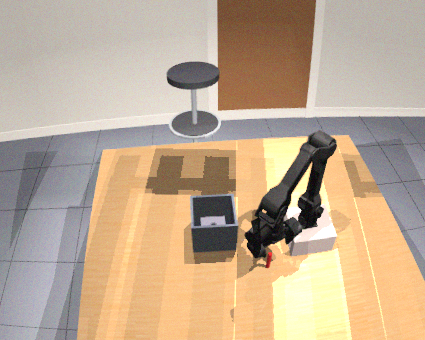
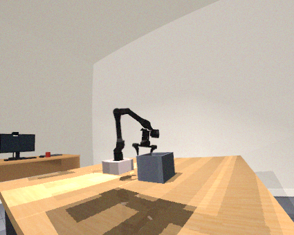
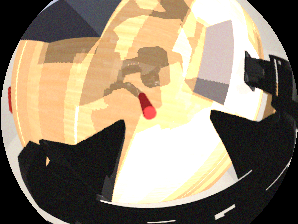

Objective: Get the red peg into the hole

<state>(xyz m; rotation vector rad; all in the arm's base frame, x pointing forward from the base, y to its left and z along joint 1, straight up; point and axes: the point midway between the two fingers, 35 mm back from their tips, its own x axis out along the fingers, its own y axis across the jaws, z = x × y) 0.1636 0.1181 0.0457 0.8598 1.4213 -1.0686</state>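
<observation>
- Peg, red point(image 1: 269, 260) point(image 3: 145, 104), one: placed on the worktop point(image 1: 136, 300) point(image 2: 232, 180) point(image 3: 55, 92), right of the lower centre in the top view; apparently upright, with a round end turned to the wrist camera; seen outside the box.
- End effector, black point(image 1: 275, 247) point(image 2: 144, 153) point(image 3: 168, 116), one: opened wide, nothing gripped; held low over the worktop. In the wrist view the peg is framed near the middle, just above the gap between the fingertips, and touched by neither.
- Box, dark blue-grey, open-topped point(image 1: 214, 239) point(image 2: 155, 168) point(image 3: 65, 20): set near the centre of the top view, left of the peg; partly shown at the upper left of the wrist view.
- Plate, pale point(image 1: 205, 220): seen at the bottom of the box, its hole marked by a small dark spot; no peg is seen in it.
- Arm, black point(image 1: 291, 175) point(image 2: 119, 129): mounted on a white block point(image 1: 313, 242) point(image 2: 117, 166) point(image 3: 217, 57), right of the box in the top view.
- Stool, dark-seated point(image 1: 193, 73): stood beyond the worktop, upper centre of the top view.
</observation>
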